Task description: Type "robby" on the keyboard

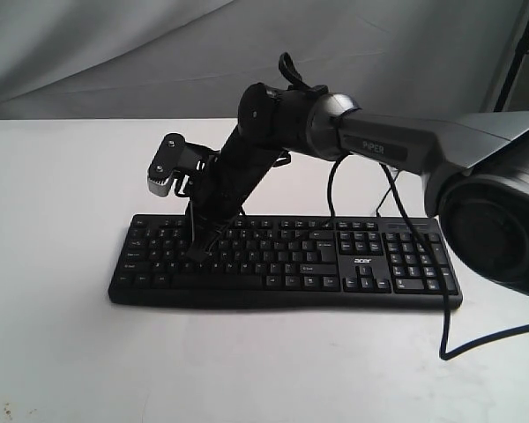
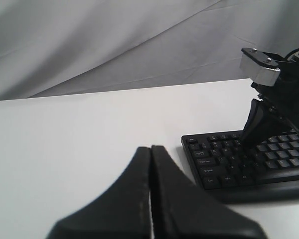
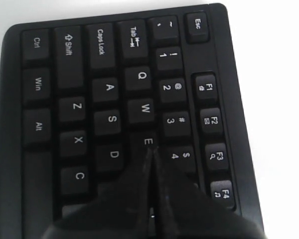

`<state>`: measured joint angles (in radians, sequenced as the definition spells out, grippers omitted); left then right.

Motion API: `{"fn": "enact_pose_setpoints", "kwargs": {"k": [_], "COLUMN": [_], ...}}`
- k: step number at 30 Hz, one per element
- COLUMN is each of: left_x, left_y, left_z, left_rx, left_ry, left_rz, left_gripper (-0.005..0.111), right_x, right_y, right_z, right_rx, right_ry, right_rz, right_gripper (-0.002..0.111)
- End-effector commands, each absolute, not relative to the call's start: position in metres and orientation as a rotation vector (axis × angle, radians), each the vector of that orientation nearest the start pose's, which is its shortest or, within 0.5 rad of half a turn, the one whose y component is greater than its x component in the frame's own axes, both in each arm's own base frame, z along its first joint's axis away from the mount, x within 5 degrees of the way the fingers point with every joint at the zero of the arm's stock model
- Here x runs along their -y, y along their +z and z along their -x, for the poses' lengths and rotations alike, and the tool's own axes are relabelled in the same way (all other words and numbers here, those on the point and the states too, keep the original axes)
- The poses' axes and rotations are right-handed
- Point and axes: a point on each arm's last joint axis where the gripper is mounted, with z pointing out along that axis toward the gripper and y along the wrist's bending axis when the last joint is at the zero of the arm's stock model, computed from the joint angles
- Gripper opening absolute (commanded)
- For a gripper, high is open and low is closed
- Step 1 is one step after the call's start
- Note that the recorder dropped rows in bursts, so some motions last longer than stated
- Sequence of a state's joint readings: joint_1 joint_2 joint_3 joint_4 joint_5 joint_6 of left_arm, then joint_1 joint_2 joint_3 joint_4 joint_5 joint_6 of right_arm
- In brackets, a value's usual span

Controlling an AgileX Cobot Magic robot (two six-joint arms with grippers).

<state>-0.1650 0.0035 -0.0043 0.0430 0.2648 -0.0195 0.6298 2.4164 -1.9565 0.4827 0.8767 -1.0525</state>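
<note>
The black keyboard (image 1: 286,262) with white legends lies flat on the white table, its number pad to the right. My right gripper (image 1: 195,255) reaches across to the keyboard's left part, shut, tips pointing down onto the letter rows. Seen from the right wrist, the right gripper (image 3: 151,151) has its tips at the edge of the E key (image 3: 146,141), close to the 4 key (image 3: 178,154); the keys under it are hidden. My left gripper (image 2: 150,148) is shut and empty, over bare table left of the keyboard (image 2: 249,162).
A thin black cable (image 1: 444,300) hangs from the right arm (image 1: 397,141) across the number pad and loops onto the table at the right. Grey cloth (image 1: 115,53) hangs behind the table. Bare white table (image 1: 247,370) lies in front of the keyboard.
</note>
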Motion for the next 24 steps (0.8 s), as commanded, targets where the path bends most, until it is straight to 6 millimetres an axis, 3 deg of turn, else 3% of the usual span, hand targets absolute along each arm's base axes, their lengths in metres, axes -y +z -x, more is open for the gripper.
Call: {"fn": "enact_pose_setpoints", "kwargs": {"k": [1, 7, 14, 24], "left_x": [0.008, 0.008, 0.008, 0.008], "left_y": [0.19, 0.19, 0.19, 0.19], "left_z": [-0.055, -0.055, -0.055, -0.055], "left_rx": [-1.736, -1.736, -1.736, -1.736], "left_ry": [-0.097, -0.097, -0.097, -0.097], "left_rz": [-0.161, -0.161, -0.161, -0.161], "left_gripper": [0.0, 0.0, 0.0, 0.0], "right_x": [-0.325, -0.325, -0.325, -0.322], "right_y": [0.13, 0.119, 0.121, 0.163], "right_z": [-0.394, -0.394, -0.394, -0.392], "right_rx": [-2.045, -2.065, -2.061, -1.989], "right_ry": [0.477, 0.482, 0.481, 0.431], "right_rz": [1.776, 1.785, 1.784, 1.782], "right_gripper": [0.0, 0.0, 0.0, 0.0]}}
